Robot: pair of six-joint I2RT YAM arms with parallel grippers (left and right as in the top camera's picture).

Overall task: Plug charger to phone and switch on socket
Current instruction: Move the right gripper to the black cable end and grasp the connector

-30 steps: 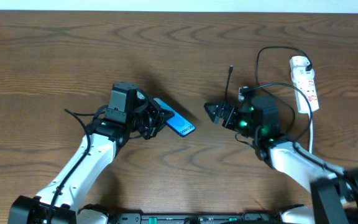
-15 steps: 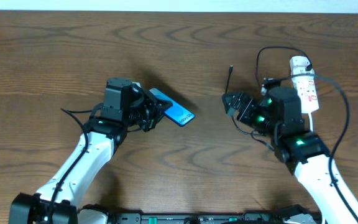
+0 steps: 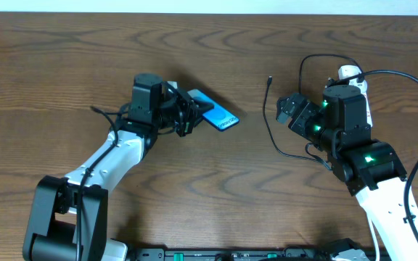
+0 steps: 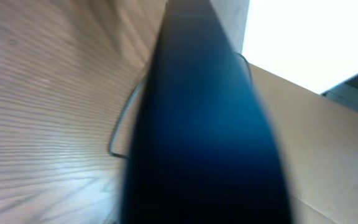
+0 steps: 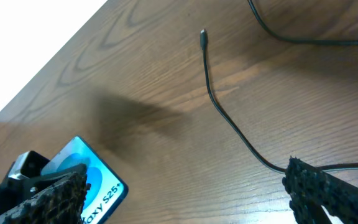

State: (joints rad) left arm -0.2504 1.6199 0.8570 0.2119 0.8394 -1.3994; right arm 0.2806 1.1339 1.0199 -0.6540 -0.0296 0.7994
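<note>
**Smartphone (image 3: 222, 119) clamped in left gripper (image 3: 189, 116), charger cable (image 3: 271, 123) loose on table (image 3: 64, 58)**

Overhead: the left gripper was clenched on one end of the smartphone, whose cyan screen pointed toward the table's middle. The charger cable lay apart from it, its plug tip (image 3: 269, 80) free on the wood. The right gripper (image 3: 287, 110) hovered just beside the cable with jaws spread wide, grasping nothing. The white power strip (image 3: 349, 72) lay behind the right arm, mostly hidden.

Left wrist: the smartphone (image 4: 204, 124) filled the view as a dark blue blur, with a loop of cable (image 4: 120, 134) on the wood beyond.

Right wrist: between the spread fingers (image 5: 328, 193), the cable (image 5: 229, 124) ran up to its plug tip (image 5: 202, 37). The smartphone (image 5: 101, 180), lettered "S25+", sat at lower left, well apart from that tip.
</note>
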